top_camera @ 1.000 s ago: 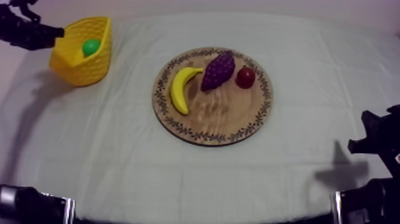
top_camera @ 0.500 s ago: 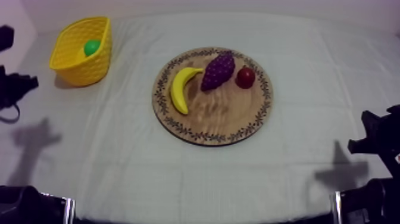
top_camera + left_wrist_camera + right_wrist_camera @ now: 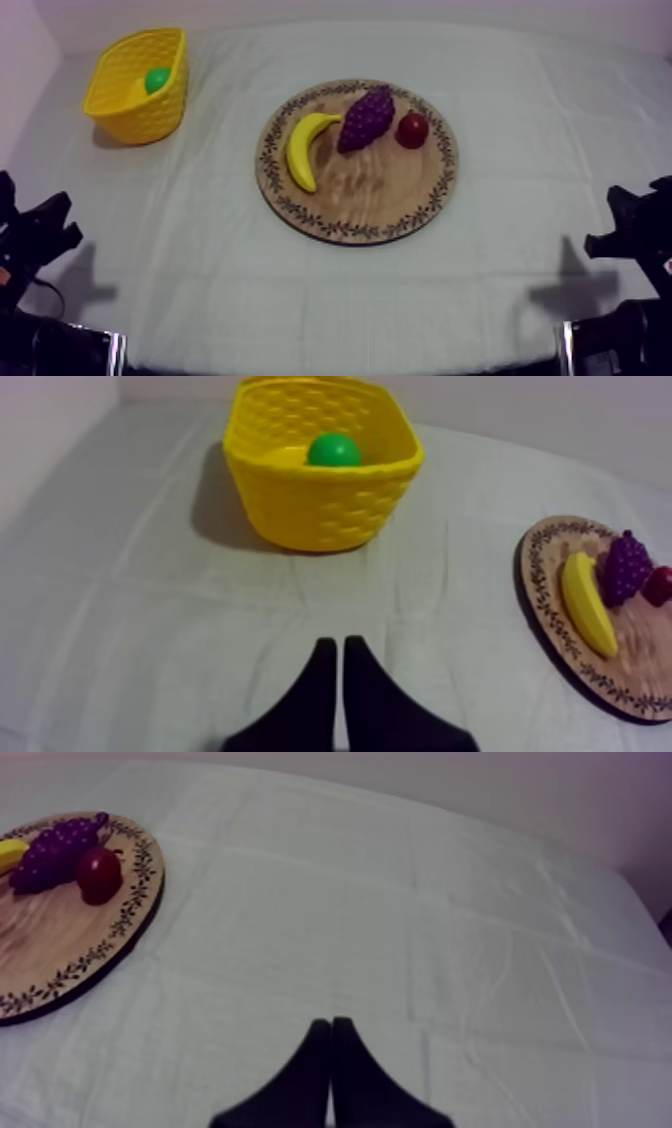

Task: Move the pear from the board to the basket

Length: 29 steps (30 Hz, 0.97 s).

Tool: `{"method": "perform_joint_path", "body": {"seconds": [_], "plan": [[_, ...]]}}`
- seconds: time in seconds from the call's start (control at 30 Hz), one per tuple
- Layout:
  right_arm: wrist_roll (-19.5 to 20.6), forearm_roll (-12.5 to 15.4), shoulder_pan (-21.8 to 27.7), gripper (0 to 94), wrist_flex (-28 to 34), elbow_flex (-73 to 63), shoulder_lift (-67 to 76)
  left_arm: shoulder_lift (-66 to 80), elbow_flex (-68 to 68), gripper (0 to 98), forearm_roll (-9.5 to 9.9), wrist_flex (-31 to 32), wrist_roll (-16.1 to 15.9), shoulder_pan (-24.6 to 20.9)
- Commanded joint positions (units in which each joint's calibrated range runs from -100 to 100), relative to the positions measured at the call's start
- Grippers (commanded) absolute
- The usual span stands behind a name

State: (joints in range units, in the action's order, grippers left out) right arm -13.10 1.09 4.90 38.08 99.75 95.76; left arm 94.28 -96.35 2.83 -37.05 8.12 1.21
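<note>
- Sitting inside the yellow basket point(image 3: 140, 118), the pear point(image 3: 153, 79) shows as a rounded green lump against the basket's far wall; it is off the wooden board point(image 3: 370, 195), so I judge the placing done
- Only the pear's rounded top clears the rim, so its long axis cannot be told
- The basket stands at the far left of the cloth point(image 3: 300, 300), well apart from the board at the centre
- From the left gripper point(image 3: 335, 644), at the near left edge, the pear lies straight ahead and farther off, with bare cloth between; its two fingers lie pressed together as a narrow wedge, clenched on nothing
- The right gripper point(image 3: 330, 1024) sits at the near right, likewise clenched on nothing, with the board to its far left; the left arm is plainly nearer the basket
- On the board lie a banana point(image 3: 303, 150), a bunch of grapes point(image 3: 366, 118) and a small red fruit point(image 3: 412, 130)
- No brand, label or lettering can be read anywhere; the board's rim carries only a leafy pattern
</note>
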Motion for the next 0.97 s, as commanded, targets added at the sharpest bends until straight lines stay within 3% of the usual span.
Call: {"method": "perform_joint_path", "body": {"seconds": [0.0,0.2,0.57,0.93], "plan": [[0.3,0.0,0.0,0.3,0.0,0.0,0.0,4.7,-0.7,0.2,-0.08,-0.3,-1.1,0.0],[0.3,0.0,0.0,0.3,0.0,0.0,0.0,5.4,-1.7,0.2,-0.46,-0.7,-2.7,0.4],[0.3,0.0,0.0,0.3,0.0,0.0,0.0,5.7,-3.3,0.1,-0.51,3.7,0.4,2.3],[0.3,0.0,0.0,0.3,0.0,0.0,0.0,5.7,-3.3,0.1,-0.51,3.8,0.8,2.5]]}}
